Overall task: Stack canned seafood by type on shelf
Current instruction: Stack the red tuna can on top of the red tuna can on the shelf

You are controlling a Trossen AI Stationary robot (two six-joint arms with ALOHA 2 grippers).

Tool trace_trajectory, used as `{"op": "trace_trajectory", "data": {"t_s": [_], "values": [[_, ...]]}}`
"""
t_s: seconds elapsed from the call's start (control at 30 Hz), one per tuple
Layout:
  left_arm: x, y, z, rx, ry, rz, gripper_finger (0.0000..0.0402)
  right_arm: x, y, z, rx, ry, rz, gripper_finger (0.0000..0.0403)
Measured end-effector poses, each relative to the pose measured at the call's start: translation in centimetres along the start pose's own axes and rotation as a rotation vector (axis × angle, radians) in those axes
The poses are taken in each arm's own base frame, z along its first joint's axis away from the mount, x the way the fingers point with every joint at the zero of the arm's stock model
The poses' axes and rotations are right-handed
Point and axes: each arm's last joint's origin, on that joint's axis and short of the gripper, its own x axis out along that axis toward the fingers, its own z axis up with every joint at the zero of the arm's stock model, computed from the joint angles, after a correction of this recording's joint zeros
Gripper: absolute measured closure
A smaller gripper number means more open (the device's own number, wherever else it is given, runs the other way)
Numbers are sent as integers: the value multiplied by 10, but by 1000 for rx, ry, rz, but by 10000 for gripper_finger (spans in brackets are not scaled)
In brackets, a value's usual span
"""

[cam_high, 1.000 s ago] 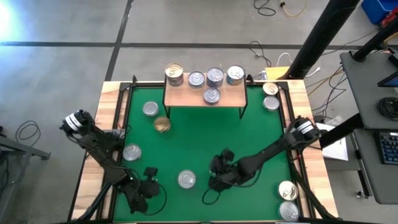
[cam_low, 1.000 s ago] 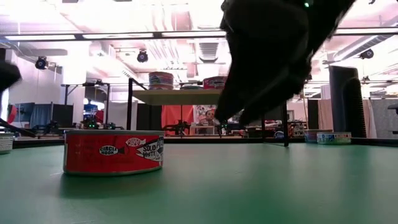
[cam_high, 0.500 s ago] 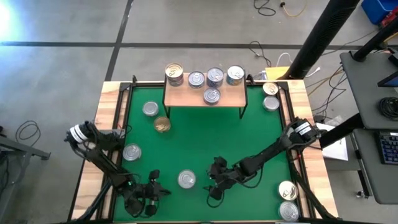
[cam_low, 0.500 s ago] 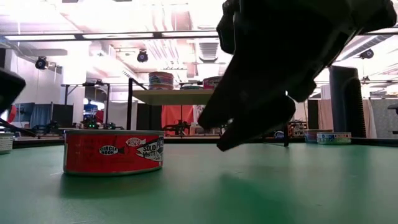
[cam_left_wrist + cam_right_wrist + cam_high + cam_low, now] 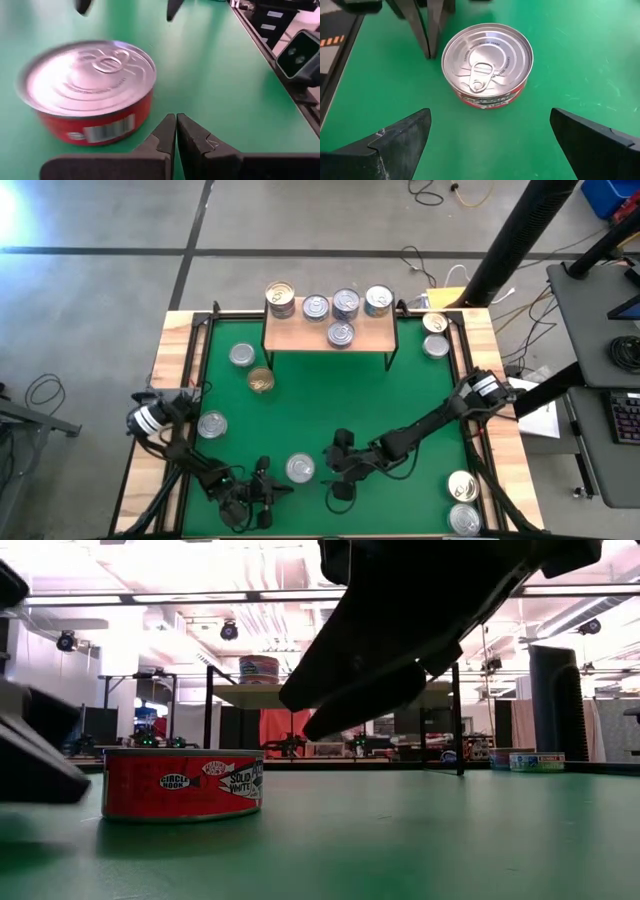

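Observation:
A red-sided can (image 5: 300, 469) with a silver pull-tab top stands on its base on the green mat near the front edge; it also shows as the can (image 5: 487, 65) and the can (image 5: 182, 783). My right gripper (image 5: 490, 120) is open just to its right, fingers wide and slanting down toward it. My left gripper (image 5: 176, 120) is shut, low over the mat at the can's left side (image 5: 145, 107), a small gap between them. The light-wood shelf (image 5: 300, 335) at the far edge bears several cans (image 5: 346, 303), one a stack of two (image 5: 281, 298).
Loose cans stand on the mat at the left (image 5: 241, 355) (image 5: 261, 380) (image 5: 211, 424). More cans sit on the mat along its right edge, far (image 5: 434, 322) and near (image 5: 461, 485). The mat's middle (image 5: 330, 400) is open green surface.
My left gripper has come down to the mat and toward the table's right, up to the red can, turning as it went; it stays shut. My right gripper has shifted slightly left toward the can and rolled and tipped flatter, still open. The can has not moved.

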Motion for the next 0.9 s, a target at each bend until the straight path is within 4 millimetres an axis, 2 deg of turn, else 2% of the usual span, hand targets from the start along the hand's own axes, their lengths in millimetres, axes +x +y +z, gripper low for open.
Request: {"op": "trace_trajectory", "data": {"t_s": [0.17, 0.4, 0.67, 0.9], "values": [[12, -1, -10, -34, -61, 23, 401, 1, -2, 0, -24, 3, -5, 3], [9, 9, -11, -79, -121, 101, 401, 1, -5, 1, -91, 1, -12, 3], [-13, 49, -15, -168, -146, 179, 401, 3, -14, 5, -134, -31, -117, 3], [-32, 81, -15, -154, -161, 235, 401, 8, -32, 11, -143, -28, -140, 3]]}}
